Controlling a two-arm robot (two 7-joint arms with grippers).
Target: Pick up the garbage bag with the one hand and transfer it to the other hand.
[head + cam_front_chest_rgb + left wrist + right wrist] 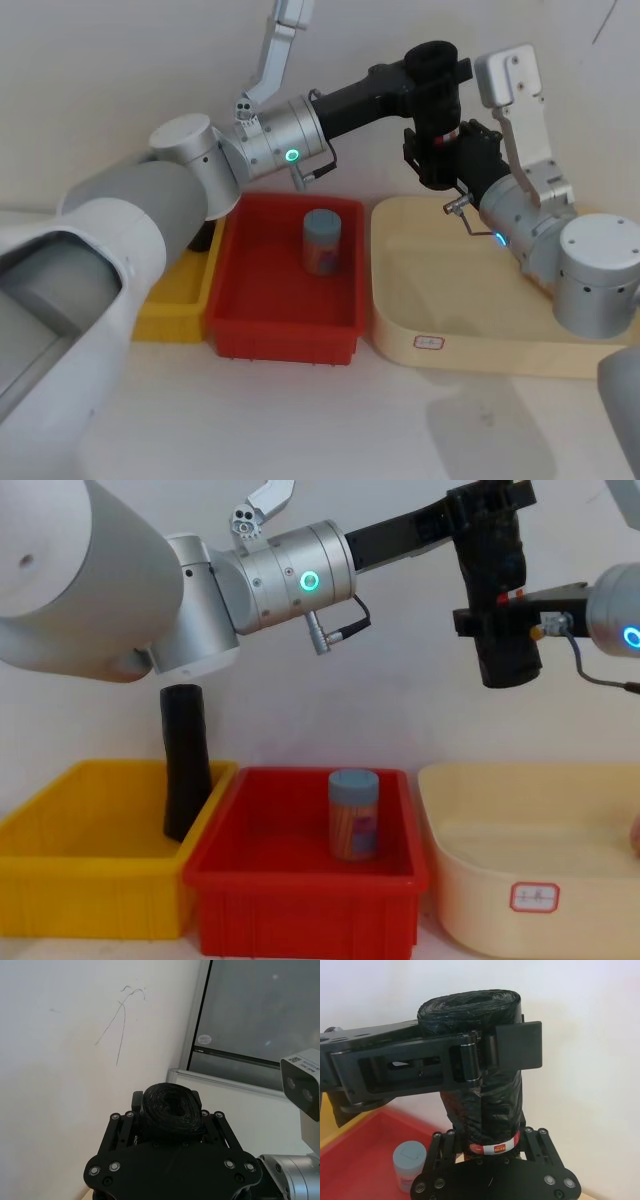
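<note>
The garbage bag (438, 112), a black roll with a red-and-white label (492, 1148) around its middle, hangs upright in the air above the bins. My left gripper (436, 68), on the green-lit arm, is shut on its upper part (470, 1010), reaching in from the side. My right gripper (441, 160), on the blue-lit arm, is closing on the lower part, its fingers (443, 1140) on both sides of the roll just below the label. In the chest view the roll (497, 575) sits between the left gripper (490, 520) and the right gripper (505, 620).
Below stand a red bin (285, 335) holding a small blue-lidded can (322, 240), a yellow bin (170, 310) with a taller plain black roll (185, 770) leaning in it, and a cream tray (480, 350) on the right. A white wall is close behind.
</note>
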